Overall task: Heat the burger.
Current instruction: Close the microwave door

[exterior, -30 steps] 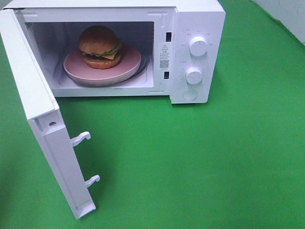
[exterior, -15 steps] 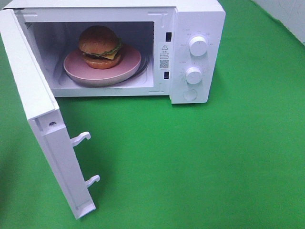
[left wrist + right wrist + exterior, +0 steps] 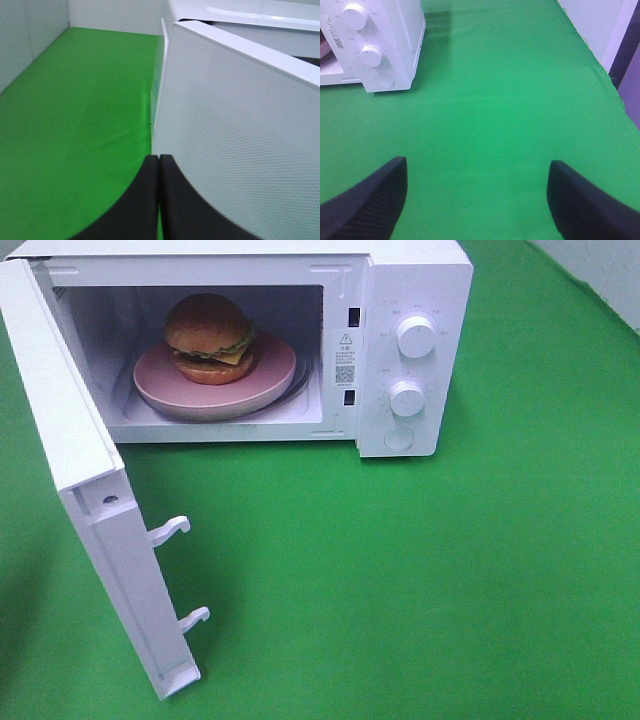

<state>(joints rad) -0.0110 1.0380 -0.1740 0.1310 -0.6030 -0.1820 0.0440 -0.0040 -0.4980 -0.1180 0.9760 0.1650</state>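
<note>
Only left gripper moved over past second. Burger [image 3: 209, 338] sits on pink plate [image 3: 278, 373] inside microwave [image 3: 420, 270]; door [image 3: 95, 500] hangs open. Left gripper [image 3: 159, 197] pinched together behind door; right gripper [image 3: 476, 192] apart, empty. Closing likely next.

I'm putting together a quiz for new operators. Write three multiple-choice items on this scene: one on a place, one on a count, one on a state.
1. Where is the burger?
A) beside the microwave
B) on the pink plate inside the microwave
C) on top of the microwave

2. How many raised white knobs does the microwave's panel bear?
A) none
B) five
C) two

3. How does the microwave's door stand?
A) swung wide open
B) shut
C) taken off

Answers:
1 B, the burger sits on the plate within the cavity.
2 C, one knob stands above the other.
3 A, the door's latch hooks hang free, away from the body.
</note>
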